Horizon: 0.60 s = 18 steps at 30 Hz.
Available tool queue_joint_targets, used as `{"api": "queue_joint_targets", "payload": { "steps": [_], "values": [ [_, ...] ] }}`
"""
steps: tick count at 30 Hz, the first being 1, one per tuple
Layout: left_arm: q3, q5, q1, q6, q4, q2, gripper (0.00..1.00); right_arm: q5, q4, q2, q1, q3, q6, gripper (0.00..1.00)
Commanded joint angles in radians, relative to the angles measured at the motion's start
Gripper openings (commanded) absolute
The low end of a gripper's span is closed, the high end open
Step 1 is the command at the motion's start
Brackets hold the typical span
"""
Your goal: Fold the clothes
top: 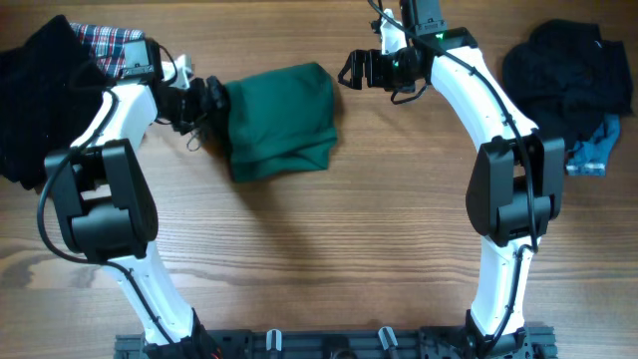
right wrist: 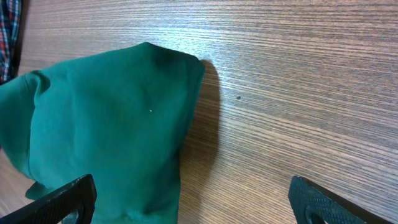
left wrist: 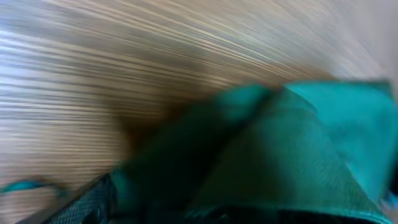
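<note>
The green garment (top: 281, 120) lies on the wood table (top: 299, 249), folded into a rumpled block. Left of it a black heap (top: 35, 100) runs off frame, with a plaid cloth (top: 112, 45) partly hidden behind it. Well right of the garment sits another dark heap (top: 568, 75). The right gripper (top: 349, 70) hovers just right of the garment, jaws wide apart. The left gripper (top: 204, 100) is at the garment's left edge. Its wrist view is blurred, so I cannot tell whether its jaws are apart or pinching fabric.

One green garment (top: 282, 120), centre; two black heaps, left heap (top: 35, 100) far left, right heap (top: 563, 70) far right; one plaid cloth (top: 112, 45) far left; one blue cloth (top: 596, 150) right; two arms, left arm (top: 100, 194), right arm (top: 508, 189)
</note>
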Motion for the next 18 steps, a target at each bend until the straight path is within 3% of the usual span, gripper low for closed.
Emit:
{"api": "queue_joint_targets", "payload": {
  "steps": [1,10,18],
  "values": [
    [-0.005,0.212,0.0,0.096,-0.03,0.018,0.87,-0.016,-0.004,-0.01,0.002,-0.006,-0.02,0.99],
    [-0.005,0.194,0.089,0.226,-0.236,0.014,0.8,-0.016,-0.029,-0.01,0.002,-0.006,-0.02,1.0],
    [-0.005,0.116,0.143,0.24,-0.201,0.014,0.84,-0.024,-0.028,-0.01,0.002,-0.006,-0.02,1.0]
  ]
}}
